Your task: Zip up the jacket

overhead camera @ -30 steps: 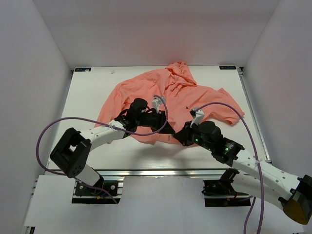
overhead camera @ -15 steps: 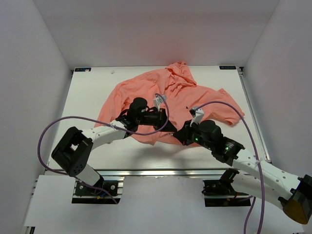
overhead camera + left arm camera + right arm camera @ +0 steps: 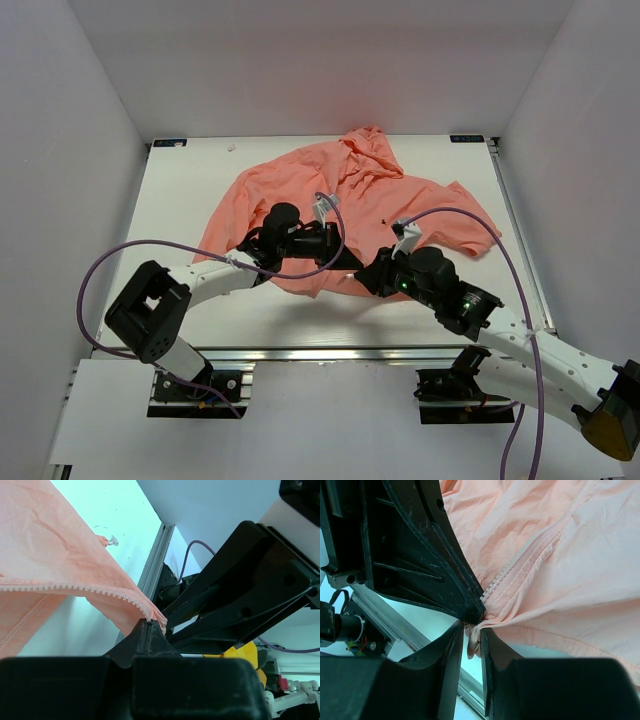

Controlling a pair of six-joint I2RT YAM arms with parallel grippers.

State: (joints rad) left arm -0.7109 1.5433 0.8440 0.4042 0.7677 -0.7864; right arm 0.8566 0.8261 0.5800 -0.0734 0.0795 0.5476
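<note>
Jacket (image 3: 300, 185) lay spread on the table (image 3: 180, 200), hood (image 3: 370, 145) by the far edge. The left gripper (image 3: 150, 626) pinched its bottom corner by the zipper (image 3: 75, 587) (pale teeth showing). The right gripper (image 3: 472, 630) was slightly open around the same spot, near the front edge.

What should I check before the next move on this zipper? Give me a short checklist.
1. Left jaws shut on the jacket hem where the teeth end: ok.
2. Right jaws pinching hem fabric: not ok, they are slightly open.
3. Both zipper ends lined up and joined: cannot tell, the jaws hide that spot.
4. Where the slider is: cannot tell, none shows clearly.
5. Room between the two sets of jaws: not ok, they sit tip to tip.
6. Jacket spread on the table: ok, though wrinkled.
</note>
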